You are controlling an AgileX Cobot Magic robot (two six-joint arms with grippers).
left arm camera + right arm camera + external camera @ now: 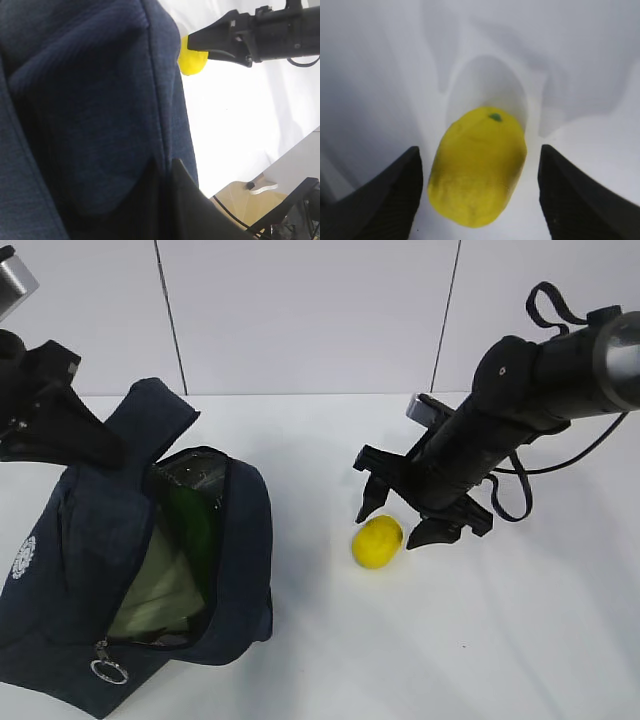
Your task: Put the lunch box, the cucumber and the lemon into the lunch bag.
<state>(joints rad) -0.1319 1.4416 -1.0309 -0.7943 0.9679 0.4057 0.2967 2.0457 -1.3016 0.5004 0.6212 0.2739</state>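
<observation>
The dark navy lunch bag (245, 570) lies open at the left. Inside it show the dark green cucumber (190, 520) and, beneath it, the pale green lid of the lunch box (158, 590). My left gripper (78, 438) is shut on the lunch bag's upper fabric; in the left wrist view that cloth (90, 110) fills the picture around the left gripper (167, 172). On the white table rests the yellow lemon (377, 542) (477, 172) (191, 61). My right gripper (397, 522) (480, 197) is open, with a finger on each side of the lemon and a gap to both.
A silver ring pull (108, 671) hangs at the bag's near corner, and a white emblem (22, 558) marks its left side. The white table (480, 640) stretches to the right of the lemon. Its edge (260, 172) shows in the left wrist view.
</observation>
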